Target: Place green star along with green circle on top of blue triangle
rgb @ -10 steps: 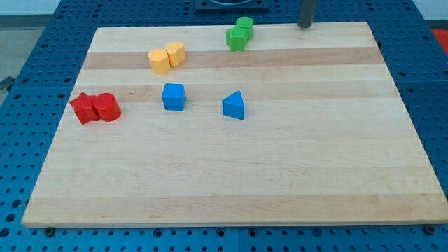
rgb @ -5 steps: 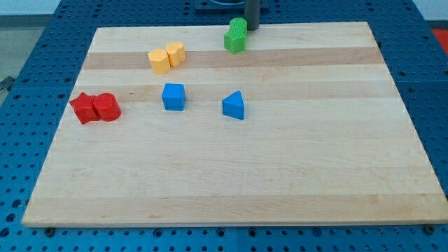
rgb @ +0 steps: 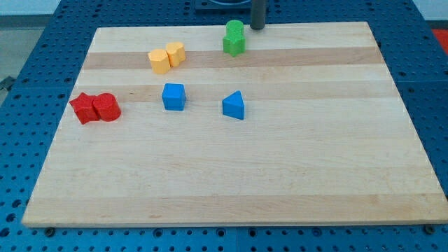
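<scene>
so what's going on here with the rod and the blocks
A dark rod is working at the view's top edge of a wooden board. My tip sits just to the view's right of two green blocks, which are pressed together; which is the star and which the circle is hard to tell. The blue triangle lies well below them, so the pair is not yet beside it. Two yellow blocks, a blue cube and two red blocks sit apart from this.

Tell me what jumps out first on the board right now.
The green pair sits tight together near the view's top edge, with my tip just to its upper right, apart from it. Below them the blue triangle stands alone mid-board, and the red pair huddles at the view's left edge.
</scene>
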